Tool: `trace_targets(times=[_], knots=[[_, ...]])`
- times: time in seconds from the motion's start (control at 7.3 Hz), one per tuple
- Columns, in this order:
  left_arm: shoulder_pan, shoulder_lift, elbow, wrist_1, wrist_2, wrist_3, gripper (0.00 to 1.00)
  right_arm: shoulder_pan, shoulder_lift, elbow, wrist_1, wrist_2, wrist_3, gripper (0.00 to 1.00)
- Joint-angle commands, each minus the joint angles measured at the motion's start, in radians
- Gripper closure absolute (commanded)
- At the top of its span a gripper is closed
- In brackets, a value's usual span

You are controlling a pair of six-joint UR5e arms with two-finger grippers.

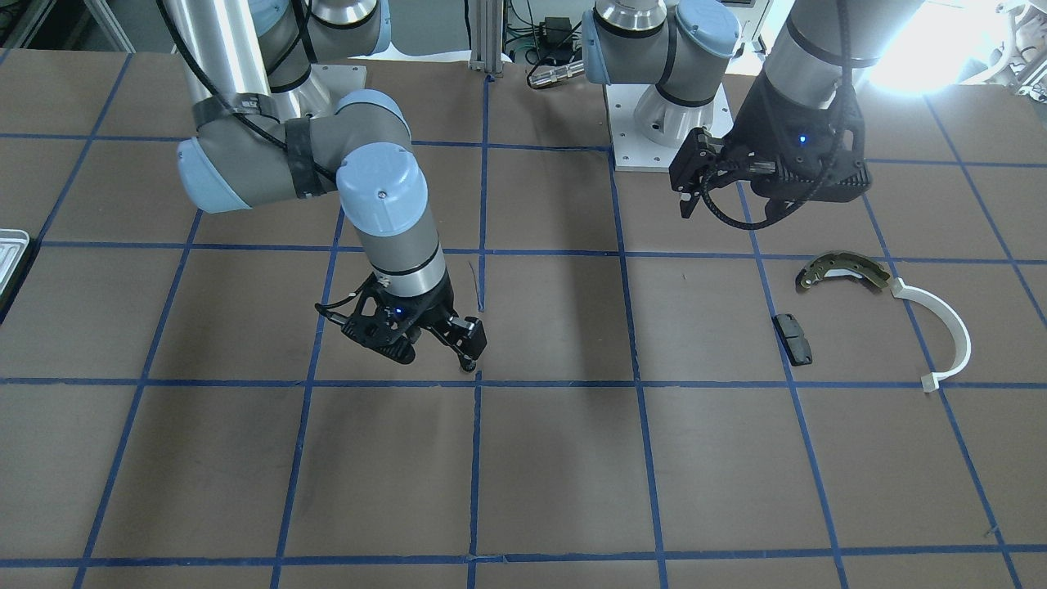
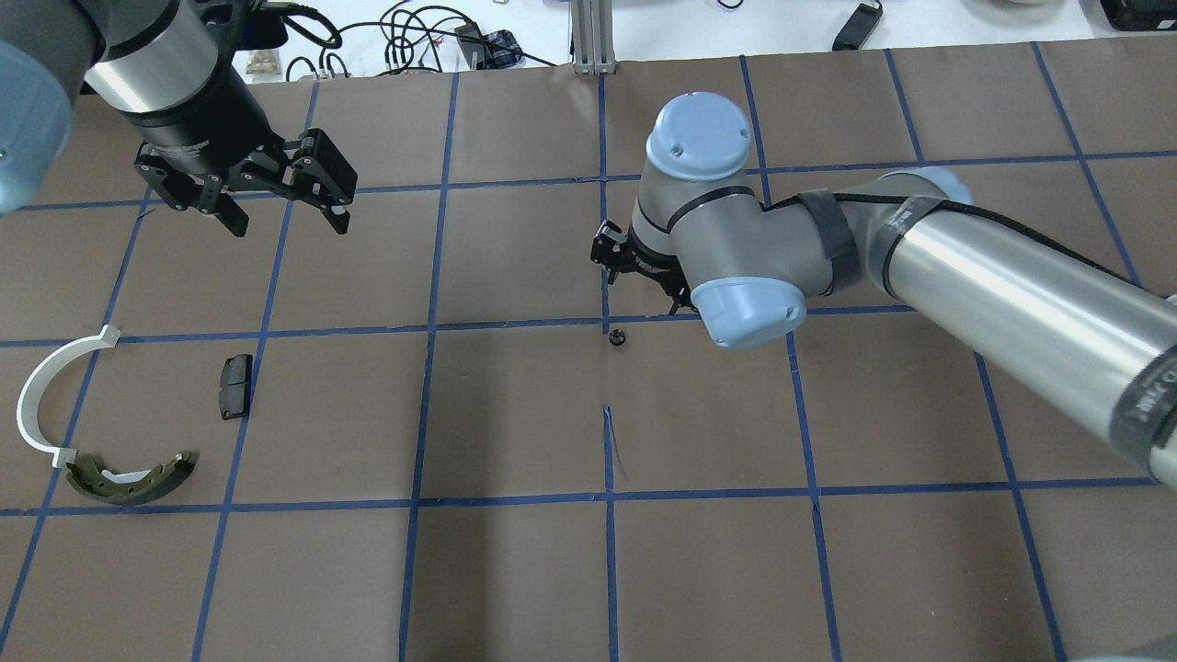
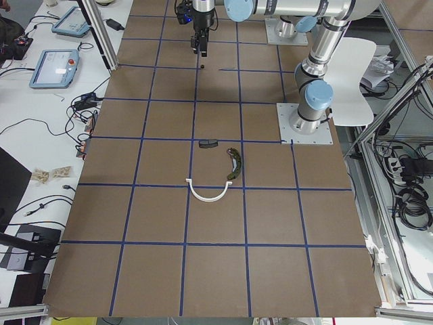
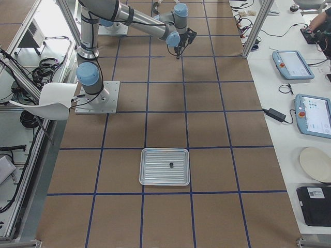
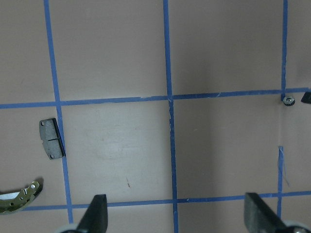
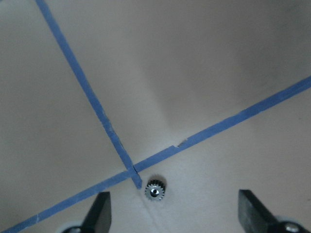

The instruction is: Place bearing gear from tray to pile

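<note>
The bearing gear [image 2: 618,336] is a small dark toothed wheel that lies flat on the brown table at a blue tape crossing; it also shows in the right wrist view [image 6: 155,190] and the front view [image 1: 469,366]. My right gripper [image 6: 175,216] is open and empty just above it, and also shows in the overhead view [image 2: 644,276]. My left gripper [image 2: 287,221] is open and empty, high over the table beyond the pile. The pile is an olive brake shoe [image 2: 129,478], a white arc [image 2: 41,400] and a black pad [image 2: 235,386]. The tray [image 4: 165,150] lies far off on my right.
A small dark part [image 4: 171,165] lies in the tray, whose corner shows at the front view's left edge [image 1: 12,245]. Blue tape lines grid the table. The arm bases [image 1: 654,123] stand at the table's robot side.
</note>
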Motion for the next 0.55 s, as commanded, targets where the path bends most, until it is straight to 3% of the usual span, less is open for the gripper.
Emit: trace_targets(times=[0.0, 0.27, 0.41], knots=[[-0.021, -0.038, -0.022, 0.067, -0.015, -0.04, 0.0, -0.22, -0.182, 0.001, 0.241, -0.004, -0.38, 0.0], [-0.125, -0.129, -0.022, 0.186, -0.015, -0.097, 0.0, -0.468, -0.296, 0.001, 0.395, -0.065, -0.764, 0.0], [-0.174, -0.194, -0.019, 0.29, -0.009, -0.114, 0.0, -0.577, -0.313, 0.001, 0.402, -0.14, -0.924, 0.0]])
